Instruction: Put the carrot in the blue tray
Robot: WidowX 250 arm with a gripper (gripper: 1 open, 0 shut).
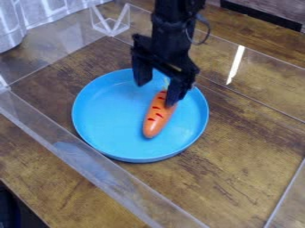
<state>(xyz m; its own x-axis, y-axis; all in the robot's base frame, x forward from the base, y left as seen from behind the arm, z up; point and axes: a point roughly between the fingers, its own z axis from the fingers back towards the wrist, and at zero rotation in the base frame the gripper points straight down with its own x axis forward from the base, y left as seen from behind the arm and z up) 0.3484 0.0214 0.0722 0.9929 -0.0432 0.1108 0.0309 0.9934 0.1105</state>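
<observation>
The orange carrot [156, 115] lies inside the blue tray [105, 116], right of its middle, with its leafy end pointing toward the far rim. My black gripper [161, 86] hangs just above the carrot's far end. Its jaws stand open, one on each side, with nothing between them. The carrot rests free on the tray's floor.
A wooden table [251, 151] carries the tray. A clear plastic wall [71, 151] runs along the near left side. A clear plastic stand [113, 18] sits at the back left. A bright reflection streak [234, 64] marks the table to the right of the arm.
</observation>
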